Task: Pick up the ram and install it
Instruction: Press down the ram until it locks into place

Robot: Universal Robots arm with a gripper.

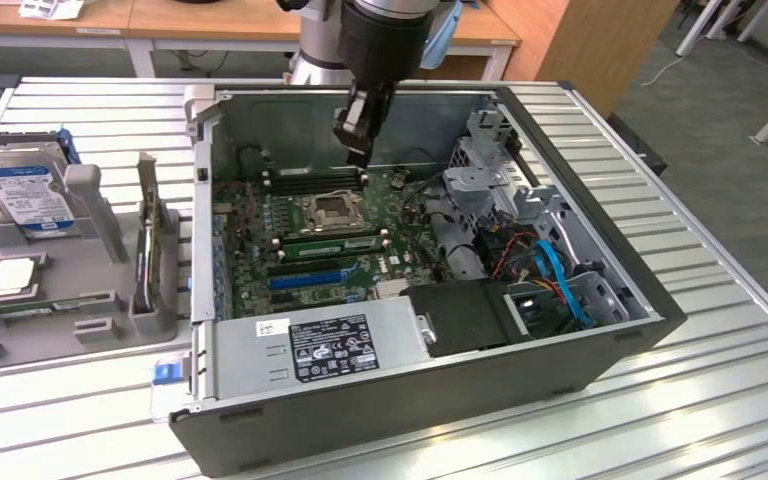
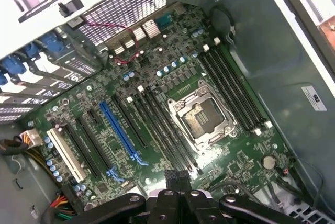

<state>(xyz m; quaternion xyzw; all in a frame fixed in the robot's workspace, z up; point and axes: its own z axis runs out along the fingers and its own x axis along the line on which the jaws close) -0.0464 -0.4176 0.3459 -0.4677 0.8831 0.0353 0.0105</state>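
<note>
The ram (image 1: 45, 306), a long narrow green stick, lies flat in the grey tray (image 1: 107, 205) at the exterior view's left, outside the computer case. My gripper (image 1: 355, 153) hangs over the far part of the motherboard (image 1: 297, 215), just beyond the processor socket (image 1: 331, 210). In the wrist view its fingertips (image 2: 176, 175) are pressed together with nothing between them, above the board near the socket (image 2: 201, 119). Long black memory slots (image 2: 234, 85) run on both sides of the socket and a green stick already sits in the near-side ones.
The open case (image 1: 571, 300) lies on a slatted metal table (image 1: 704, 420). A power supply (image 1: 324, 345) fills its near end, and cables and a drive cage (image 1: 491, 190) its right side. The tray also holds a hard drive (image 1: 24, 190), a silver chip (image 1: 8, 278) and an upright board (image 1: 152, 235).
</note>
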